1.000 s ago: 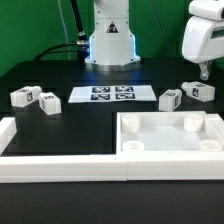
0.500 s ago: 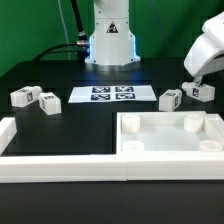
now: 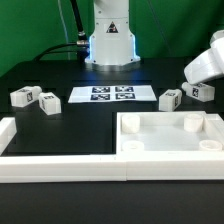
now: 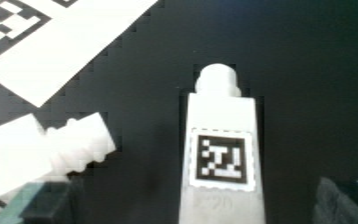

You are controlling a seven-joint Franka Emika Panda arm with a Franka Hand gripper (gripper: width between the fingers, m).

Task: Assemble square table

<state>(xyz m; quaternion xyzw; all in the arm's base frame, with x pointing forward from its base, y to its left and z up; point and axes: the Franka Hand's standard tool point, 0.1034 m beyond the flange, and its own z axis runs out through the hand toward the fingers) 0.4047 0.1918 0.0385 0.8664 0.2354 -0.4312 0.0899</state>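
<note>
The hand (image 4: pixel 190 203) is hanging open, its fingers (image 4: pixel 346 196) standing either side of a leg (image 4: pixel 220 150) lying on the worktop (image 3: pixel 90 120). In the exterior view that spot is sitting at 3 o'clock and the panel (image 3: pixel 160 135) at 4. The leg is looking light, stiff and smooth, so gripping mid-block across its flat sides seems best.

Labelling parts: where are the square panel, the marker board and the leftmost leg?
square panel (image 3: pixel 165 135): exterior view, bare inner floor.
marker board (image 3: pixel 112 95): exterior view, its middle.
leftmost leg (image 3: pixel 21 97): exterior view, front face.
</note>
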